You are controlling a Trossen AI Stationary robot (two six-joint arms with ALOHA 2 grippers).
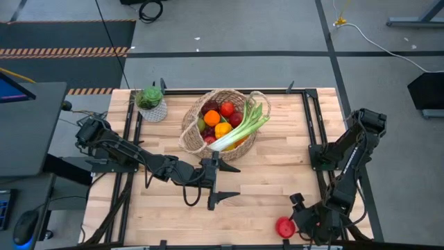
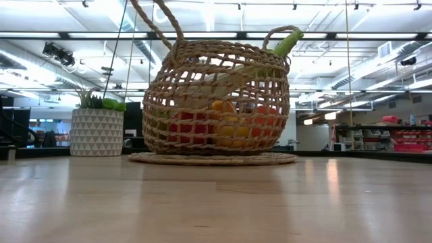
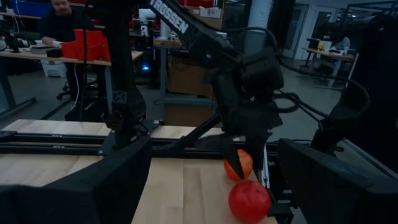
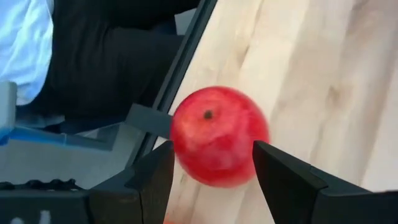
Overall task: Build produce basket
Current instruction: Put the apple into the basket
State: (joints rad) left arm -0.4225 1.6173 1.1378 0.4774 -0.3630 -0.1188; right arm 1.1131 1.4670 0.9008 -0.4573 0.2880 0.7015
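Note:
The wicker basket (image 1: 191, 128) (image 2: 216, 101) stands at the table's far middle. It holds red, orange and yellow produce (image 1: 220, 119). A leek (image 1: 243, 129) leans out over its rim. My left gripper (image 1: 217, 182) hangs open and level just in front of the basket, with nothing between its fingers. My right gripper (image 1: 300, 223) (image 3: 244, 177) is at the near right corner, slanting down and part open. A red apple (image 1: 285, 226) (image 4: 217, 137) (image 3: 249, 200) shows at its fingertips. I cannot tell whether they touch it. The red apple's sides (image 3: 231, 163) show by my right gripper's two fingers, which slant down from the table's right. In the right wrist view the red apple shows large between the fingers.
A white patterned pot with a green plant (image 1: 152, 104) (image 2: 98, 131) stands left of the basket. The apple is close to the table's near edge and its dark rail (image 4: 180, 81). A person (image 4: 25, 43) stands just beyond that edge. Bare wood lies between the grippers.

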